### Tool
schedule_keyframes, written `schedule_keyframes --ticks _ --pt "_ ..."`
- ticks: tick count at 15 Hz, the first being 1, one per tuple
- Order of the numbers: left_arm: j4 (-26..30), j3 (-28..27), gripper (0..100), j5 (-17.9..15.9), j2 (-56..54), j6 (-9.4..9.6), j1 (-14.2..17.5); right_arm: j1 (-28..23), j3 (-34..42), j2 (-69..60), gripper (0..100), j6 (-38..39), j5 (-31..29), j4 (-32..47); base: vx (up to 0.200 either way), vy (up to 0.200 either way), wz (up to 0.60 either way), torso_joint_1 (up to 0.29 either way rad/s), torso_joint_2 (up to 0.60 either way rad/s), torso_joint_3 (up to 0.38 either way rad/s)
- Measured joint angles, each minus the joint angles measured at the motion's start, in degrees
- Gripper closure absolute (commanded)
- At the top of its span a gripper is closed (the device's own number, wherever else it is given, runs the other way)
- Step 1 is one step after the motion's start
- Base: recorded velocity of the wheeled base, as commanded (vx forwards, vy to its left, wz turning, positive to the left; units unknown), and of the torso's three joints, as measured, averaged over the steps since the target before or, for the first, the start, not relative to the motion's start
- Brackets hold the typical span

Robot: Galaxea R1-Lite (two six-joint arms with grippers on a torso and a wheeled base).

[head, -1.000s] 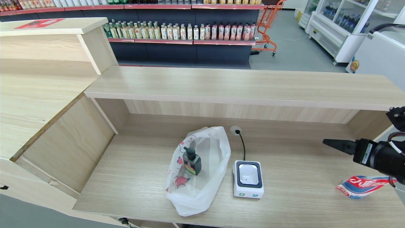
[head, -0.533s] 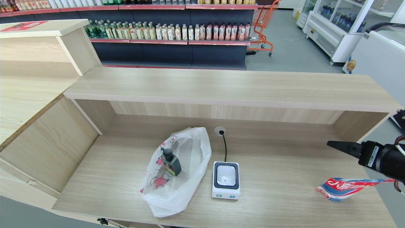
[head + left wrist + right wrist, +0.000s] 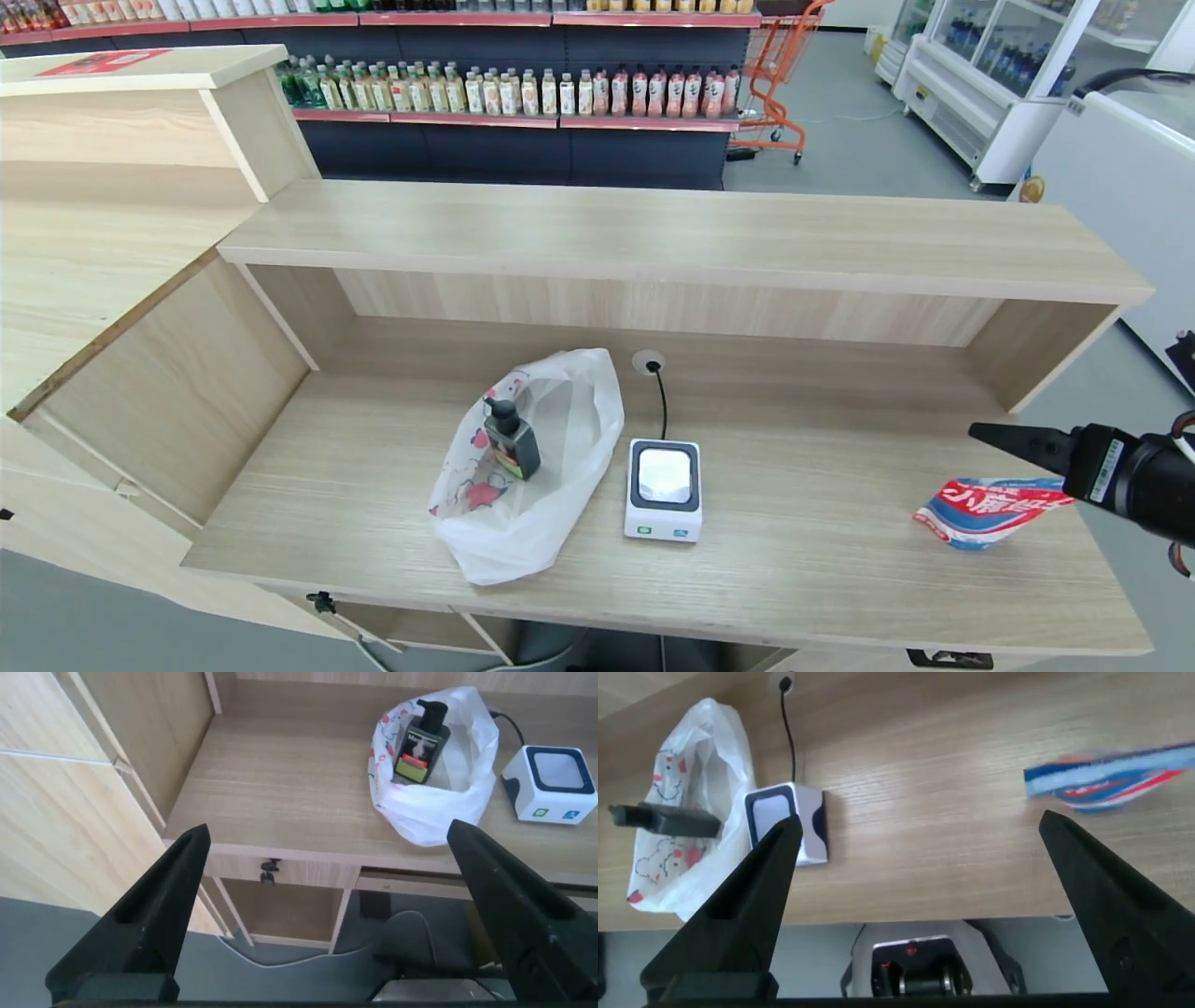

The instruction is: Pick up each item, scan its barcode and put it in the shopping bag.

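Both wide open, empty: L gripper (image 3: 329,829), R gripper (image 3: 920,819).

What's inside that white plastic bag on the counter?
A dark pump bottle with a colourful label is inside the shopping bag. Anything beneath the bottle or within the bag's crumpled folds is hidden.

In bag (image 3: 583,397): bottle (image 3: 512,441) (scanner (image 3: 664,487) just right); pouch (image 3: 985,511) far right
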Motion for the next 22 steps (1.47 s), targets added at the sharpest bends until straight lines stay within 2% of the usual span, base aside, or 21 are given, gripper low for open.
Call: schedule_keyframes --ticks 3,7,9,11,16,18,22 --pt "0.0 0.0 0 0.0 0.0 0.09 -0.06 -1.52 0.2 -0.43 0 0.02 -0.11 -0.07 0.0 0.0 0.0 0.0 0.0 0.0" --pt "0.0 0.0 0 0.0 0.0 0.13 -0.06 -5.78 1.45 -0.84 0 0.16 -2.52 0.12 0.0 -0.2 0.0 0.007 0.01 0.001" --pt "-0.02 0.0 0 -0.02 0.0 0.16 0.0 -8.08 2.97 -2.18 0 1.19 -2.51 5.67 0.0 -0.2 0.0 0.017 0.01 0.0" --pt "0.0 0.0 0 0.0 0.0 0.16 -0.11 -9.19 2.8 -4.45 0 6.27 -2.44 12.15 0.0 -0.2 0.0 -0.002 0.0 0.005" --pt "0.0 0.0 0 0.0 0.0 0.18 -0.04 -9.41 -0.55 -7.25 0 11.11 -2.29 15.51 0.0 -0.2 0.0 0.002 0.0 0.005" --pt "0.0 0.0 0 0.0 0.0 0.13 0.0 -9.35 -2.73 -6.79 0 13.17 -2.24 18.4 0.0 0.0 0.0 0.0 0.0 0.0" --pt "0.0 0.0 0 0.0 0.0 0.11 -0.12 -8.42 -4.88 -1.72 0 16.97 -2.44 18.94 0.0 0.0 0.0 0.0 0.0 0.0"
